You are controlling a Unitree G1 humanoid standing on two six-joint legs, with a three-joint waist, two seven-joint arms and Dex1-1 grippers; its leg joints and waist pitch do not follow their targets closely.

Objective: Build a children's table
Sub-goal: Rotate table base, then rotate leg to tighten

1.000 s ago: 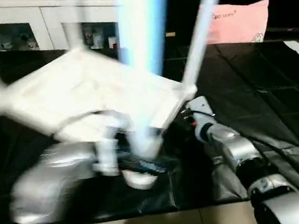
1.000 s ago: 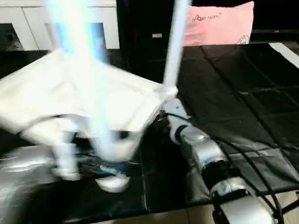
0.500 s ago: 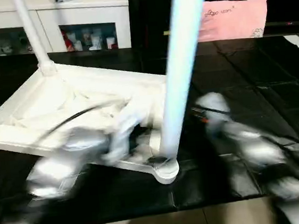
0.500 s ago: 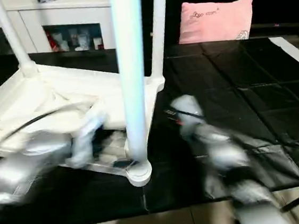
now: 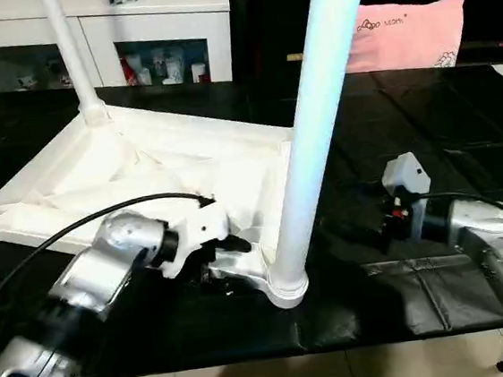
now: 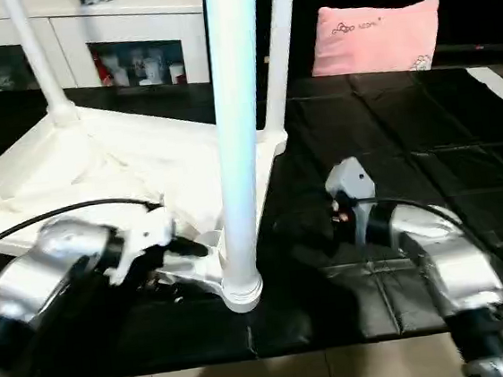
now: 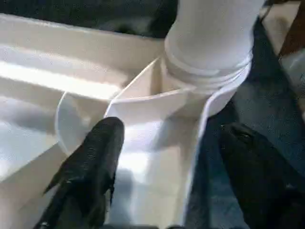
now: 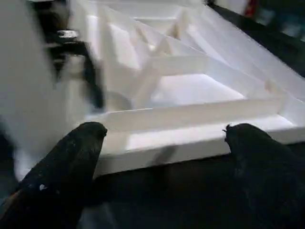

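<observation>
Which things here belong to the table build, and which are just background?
Job:
tabletop, upside down
near leg, in its corner socket
far-left leg
far-right leg
left end effector, at the near corner

Background:
white cabinet
pink pillow
black worktable mat

Tabletop (image 5: pixel 186 164) (upturned) on black mat (image 5: pixel 460 112)

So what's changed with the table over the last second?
The tabletop, tilted up off the worktable a second ago, now lies flat, underside up. The left gripper has its fingers open astride the rim beside the near leg. The right gripper is open, apart from the table. The legs remain socketed.
</observation>
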